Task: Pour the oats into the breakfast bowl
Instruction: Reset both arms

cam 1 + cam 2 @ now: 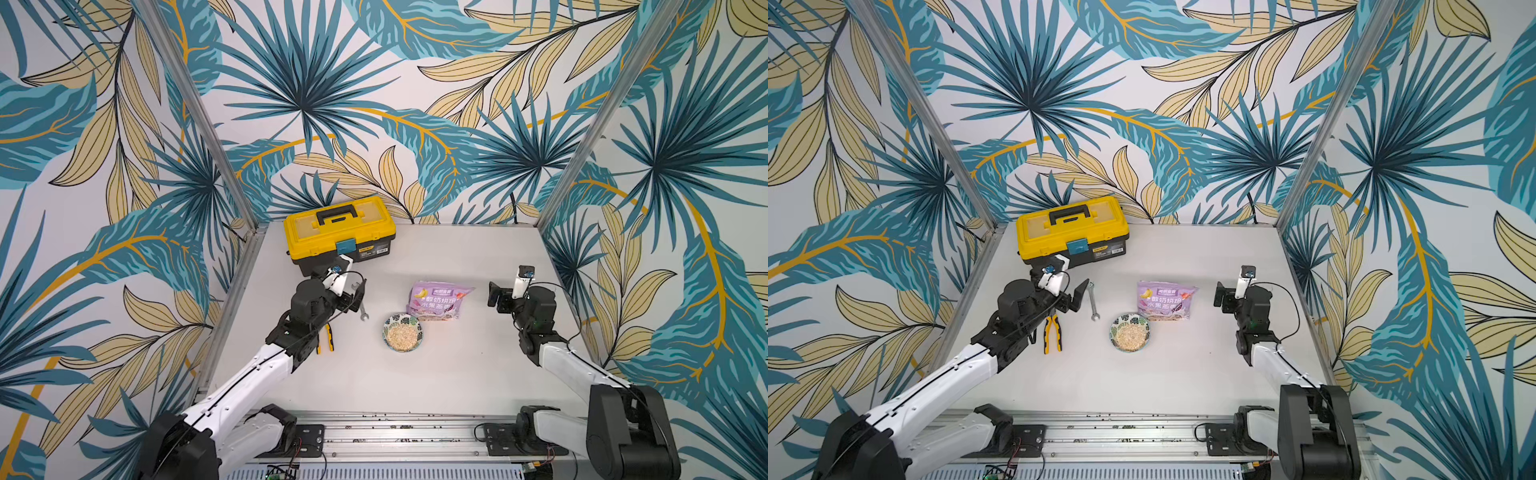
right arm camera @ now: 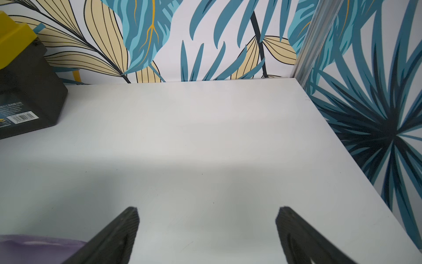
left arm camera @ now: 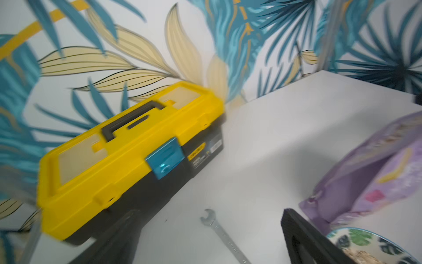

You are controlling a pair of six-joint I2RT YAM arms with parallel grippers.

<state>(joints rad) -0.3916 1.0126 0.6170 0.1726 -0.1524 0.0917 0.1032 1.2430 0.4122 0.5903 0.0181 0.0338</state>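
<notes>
- Oats (image 1: 401,336) fill the breakfast bowl (image 1: 401,319) in the middle of the desk (image 1: 457,374); I judge the pour done.
- The pouch (image 1: 436,301) sits just behind the bowl, toward the back edge, with nothing holding it.
- Left fingers (image 1: 1080,291) are spread wide and empty.
- Right fingers (image 2: 127,228) are likewise open and empty; I think only pulling back is left.

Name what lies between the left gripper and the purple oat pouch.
Only a silver wrench, flat on the table; a top view shows it clearest.
</notes>
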